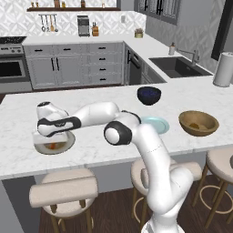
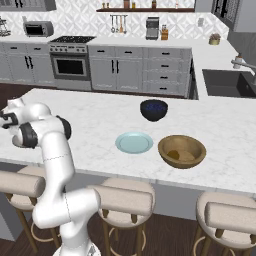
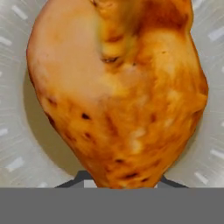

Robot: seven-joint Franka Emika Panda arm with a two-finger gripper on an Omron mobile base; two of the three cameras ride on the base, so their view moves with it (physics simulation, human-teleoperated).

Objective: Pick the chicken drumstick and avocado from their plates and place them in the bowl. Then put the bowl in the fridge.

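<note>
Over olive-tan plate (image 1: pixel 45 149): gripper (image 3: pixel 120 183) clamped around chicken drumstick (image 3: pixel 118 92).

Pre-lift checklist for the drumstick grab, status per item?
1. Pincer shut on the glossy orange-brown chicken drumstick: ok.
2. Drumstick over its grey ridged plate: ok.
3. Drumstick lifted off the plate: cannot tell.
4. Tan wooden bowl upright on the white marble counter: ok.
5. Something small and brown already lies in the bowl; whether it is the avocado: cannot tell.
6. Pale teal plate bare: ok.
</note>
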